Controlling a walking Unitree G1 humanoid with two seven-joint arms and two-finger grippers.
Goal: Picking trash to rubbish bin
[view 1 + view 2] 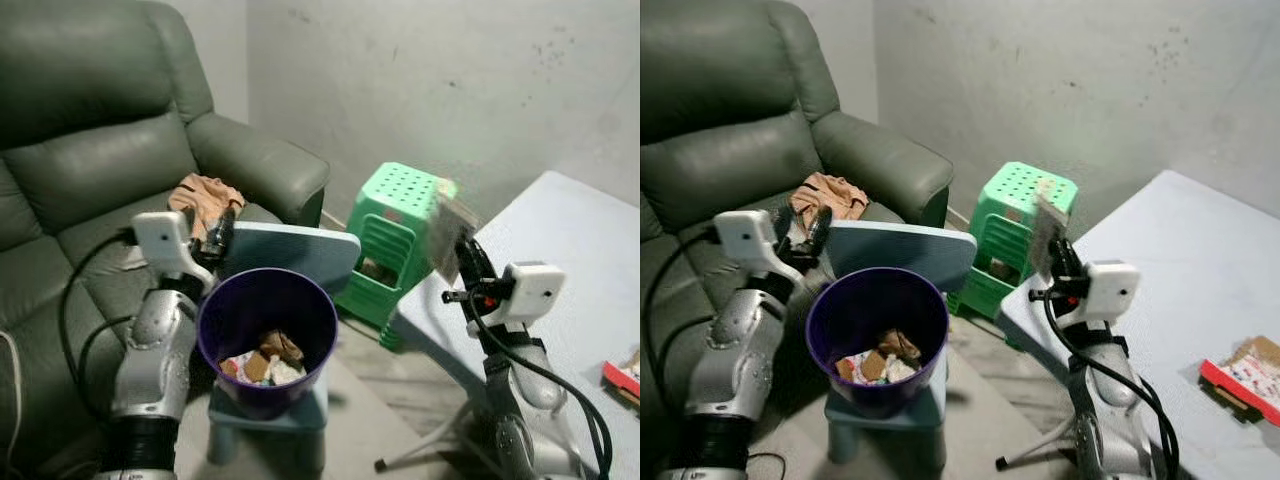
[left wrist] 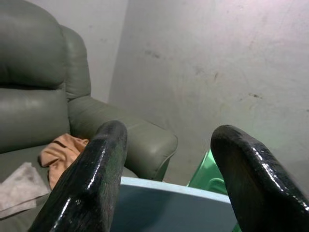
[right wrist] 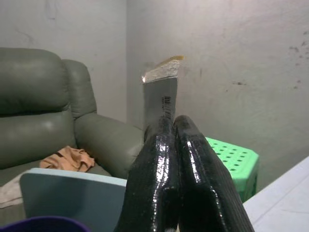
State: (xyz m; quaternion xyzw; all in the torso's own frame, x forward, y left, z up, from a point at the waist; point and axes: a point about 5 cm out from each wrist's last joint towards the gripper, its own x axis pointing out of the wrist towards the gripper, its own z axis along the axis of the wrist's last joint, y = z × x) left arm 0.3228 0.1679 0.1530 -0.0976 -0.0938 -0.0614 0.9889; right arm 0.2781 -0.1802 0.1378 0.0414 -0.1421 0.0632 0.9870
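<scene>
The right gripper (image 1: 1050, 245) is clamped tight on a flat piece of printed packaging, held upright and clear of the pale blue table (image 1: 1200, 260), I'd guess so it can travel without snagging. Its destination, the round purple plastic bin (image 1: 267, 335) with scraps already inside, stands on a small blue stool (image 1: 290, 250) at about nine o'clock from that gripper, well apart. The left gripper (image 1: 222, 235) hovers at the bin's far rim, around eleven o'clock, fingers (image 2: 91, 179) spread and empty, probably keeping out of the way.
</scene>
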